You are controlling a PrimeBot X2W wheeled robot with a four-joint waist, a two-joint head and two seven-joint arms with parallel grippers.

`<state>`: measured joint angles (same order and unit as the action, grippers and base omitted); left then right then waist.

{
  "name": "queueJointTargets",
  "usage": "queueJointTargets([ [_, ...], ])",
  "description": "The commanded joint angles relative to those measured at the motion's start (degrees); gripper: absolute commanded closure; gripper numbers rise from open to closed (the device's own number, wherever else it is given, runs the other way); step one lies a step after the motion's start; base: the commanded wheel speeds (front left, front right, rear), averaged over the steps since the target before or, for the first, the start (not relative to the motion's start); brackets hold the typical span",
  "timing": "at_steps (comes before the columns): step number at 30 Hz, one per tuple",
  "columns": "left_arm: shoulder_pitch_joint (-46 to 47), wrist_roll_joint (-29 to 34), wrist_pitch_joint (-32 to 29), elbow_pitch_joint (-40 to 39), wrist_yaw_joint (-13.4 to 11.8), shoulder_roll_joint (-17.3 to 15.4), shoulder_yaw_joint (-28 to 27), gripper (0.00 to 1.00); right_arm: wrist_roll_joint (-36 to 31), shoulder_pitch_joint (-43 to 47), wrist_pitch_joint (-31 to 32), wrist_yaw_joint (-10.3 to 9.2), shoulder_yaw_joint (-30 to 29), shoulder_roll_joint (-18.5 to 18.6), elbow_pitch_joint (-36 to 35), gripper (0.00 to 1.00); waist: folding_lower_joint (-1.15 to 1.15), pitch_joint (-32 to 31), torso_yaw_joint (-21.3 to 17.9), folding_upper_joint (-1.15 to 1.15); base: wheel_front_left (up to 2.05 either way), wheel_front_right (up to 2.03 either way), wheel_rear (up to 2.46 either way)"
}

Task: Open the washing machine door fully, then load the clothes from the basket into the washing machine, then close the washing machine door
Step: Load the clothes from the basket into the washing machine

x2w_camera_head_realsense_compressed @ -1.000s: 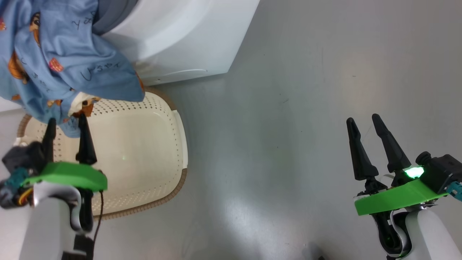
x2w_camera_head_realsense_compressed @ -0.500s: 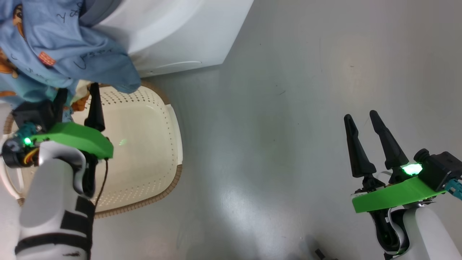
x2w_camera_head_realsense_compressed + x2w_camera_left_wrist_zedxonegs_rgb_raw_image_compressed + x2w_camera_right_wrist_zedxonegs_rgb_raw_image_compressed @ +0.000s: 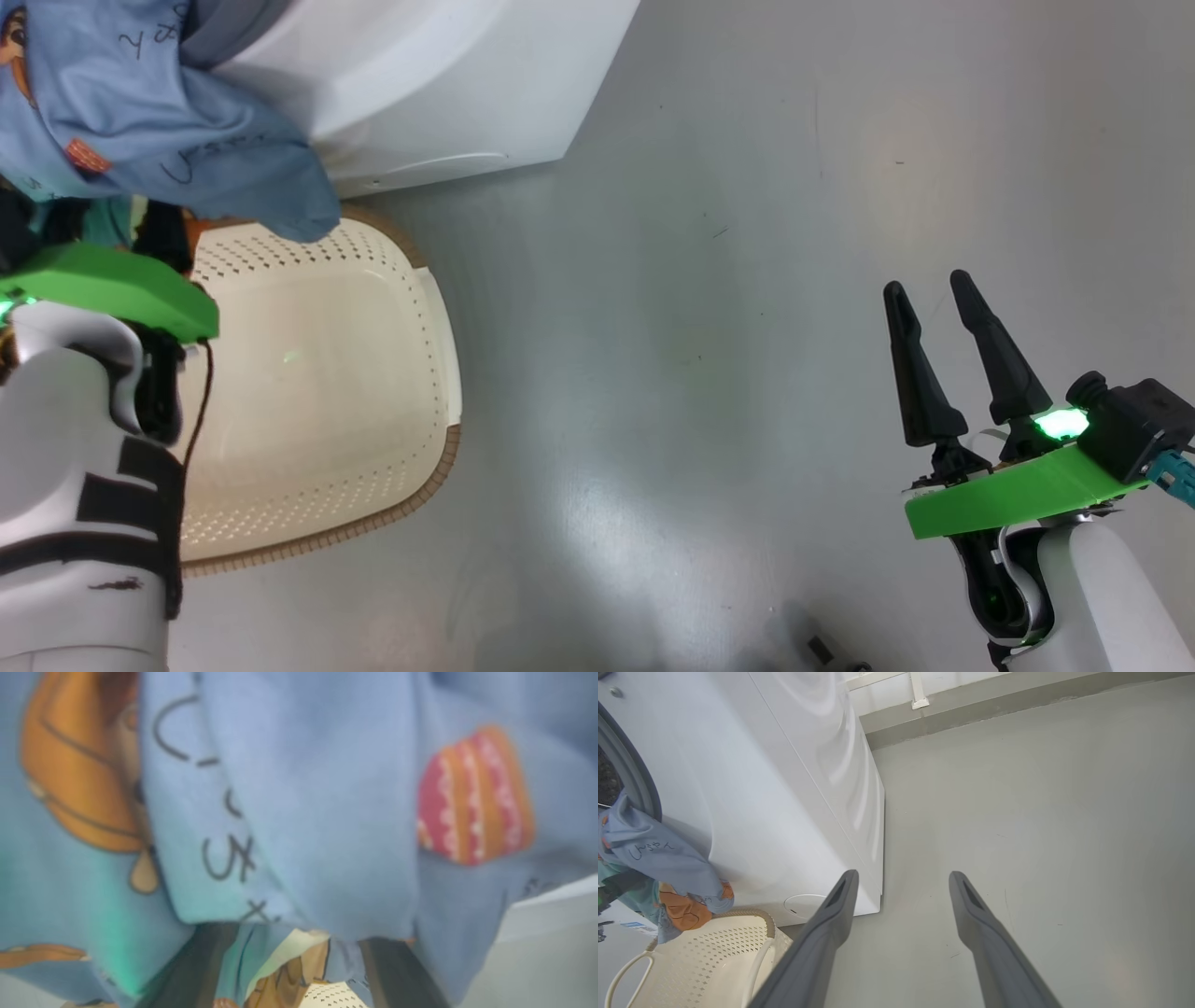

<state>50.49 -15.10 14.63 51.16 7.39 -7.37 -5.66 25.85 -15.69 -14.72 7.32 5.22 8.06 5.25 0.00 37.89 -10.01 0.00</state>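
Step in hand: loading, judged from blue printed clothes point(image 3: 168, 140) draped out of the drum mouth, just ahead of the left gripper point(image 3: 299, 970).
Washing machine point(image 3: 784, 788): ahead of and above the left gripper, well off to the left of the right gripper point(image 3: 943, 317); grey gasket rim visible; door not made out.
Drum contents: hidden; one garment half in, hanging over the lip toward the basket.
Basket point(image 3: 327, 392): directly beneath the left gripper; visible part bare, far-left part hidden by the arm.
Left gripper: fingers spread, tips buried under fabric; holding or merely pushing, cannot tell.
Right gripper: released, idle over bare floor point(image 3: 747, 280).
Next move, likely: push the hanging cloth up and deeper past the lip, clear of the gasket.
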Motion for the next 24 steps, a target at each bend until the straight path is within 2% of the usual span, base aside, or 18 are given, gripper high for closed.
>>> queueJointTargets([
  [1, 0.73, -1.13, 0.37, -0.94, 0.10, -2.58, -1.08, 0.55, 0.53, 0.64, -0.28, 0.17, 1.24, 0.32, -1.25, 0.00, 0.00, -0.05, -0.05, 0.00, 0.00, 0.00, 0.00],
  [3, 1.01, -2.07, 0.37, -1.29, 0.10, -2.66, -0.89, 0.95, 0.52, 0.68, -0.28, 0.17, 1.04, 0.35, -1.24, 0.00, 0.00, -0.06, 0.02, 0.00, 0.00, 0.00, 0.00],
  [4, 1.02, -2.51, 0.37, -1.50, 0.10, -2.69, -0.97, 1.00, 0.51, 0.69, -0.28, 0.17, 0.93, 0.36, -1.24, 0.00, 0.00, -0.09, 0.10, 0.00, 0.00, 0.00, 0.00],
  [12, -1.45, -4.26, 0.37, -5.22, 0.10, -1.73, -1.98, 1.00, 0.27, 0.92, -0.28, 0.17, 0.41, 0.22, -1.31, 0.00, 0.00, -0.78, 1.20, 0.00, 0.00, 0.00, 0.00],
  [24, -8.94, -4.27, 0.37, -23.20, 0.10, 2.34, -6.01, 1.00, 0.10, 1.25, -0.28, 0.17, -0.03, 0.22, -1.40, 0.00, 0.00, -2.05, 3.38, 0.00, 0.00, 0.00, 0.00],
])
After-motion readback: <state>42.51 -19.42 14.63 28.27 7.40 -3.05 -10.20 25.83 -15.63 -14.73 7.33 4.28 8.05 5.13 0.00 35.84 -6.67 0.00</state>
